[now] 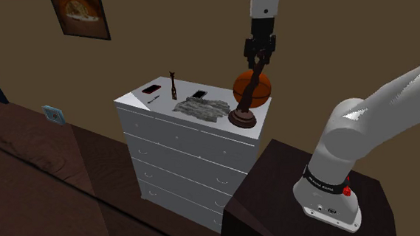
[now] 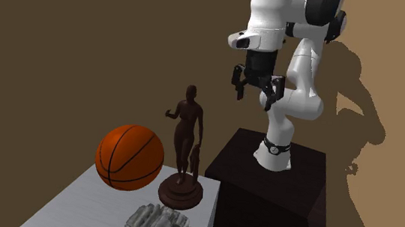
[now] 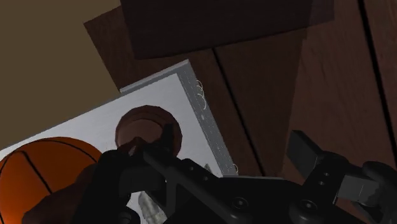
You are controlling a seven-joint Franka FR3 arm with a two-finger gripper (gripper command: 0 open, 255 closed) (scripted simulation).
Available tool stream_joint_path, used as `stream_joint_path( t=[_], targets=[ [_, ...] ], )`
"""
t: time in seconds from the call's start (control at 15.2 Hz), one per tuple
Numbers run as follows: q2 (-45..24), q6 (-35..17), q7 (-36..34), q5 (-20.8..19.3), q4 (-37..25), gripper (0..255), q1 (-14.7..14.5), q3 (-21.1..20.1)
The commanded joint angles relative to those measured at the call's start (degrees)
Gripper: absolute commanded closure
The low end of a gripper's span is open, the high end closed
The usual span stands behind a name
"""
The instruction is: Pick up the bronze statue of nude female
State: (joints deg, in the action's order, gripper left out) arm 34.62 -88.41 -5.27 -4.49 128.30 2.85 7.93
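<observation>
the dark brown statue [image 2: 186, 141] of a nude woman stands upright on its round base at the end of a white chest of drawers [image 1: 180, 148], lower centre of the second exterior view. an orange basketball [image 2: 129, 157] sits just beside it. the black hand [image 2: 254, 95] hangs above, fingers wide apart, holding nothing.

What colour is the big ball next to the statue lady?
Orange with thin black lines: it is a basketball. The second exterior view shows it best.
</observation>
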Motion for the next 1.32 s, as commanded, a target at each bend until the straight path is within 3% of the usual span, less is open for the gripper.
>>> stream_joint_path(
  t=[0.0, 0.53, 1.06, 1.25],
  targets=[
    [-3.58, -0.88, -1.04, -0.28, -2.52, 0, 1.39, 1.55],
    [-18.22, -3.35, -5.01, 0.67, -13.81, 0, 5.94, 7.61],
    [-32.37, -3.19, -7.74, 4.33, -26.68, 0, 10.82, 14.03],
    [-32.54, -4.71, -7.79, 4.39, -25.3, 0, 10.93, 14.11]
  ],
)
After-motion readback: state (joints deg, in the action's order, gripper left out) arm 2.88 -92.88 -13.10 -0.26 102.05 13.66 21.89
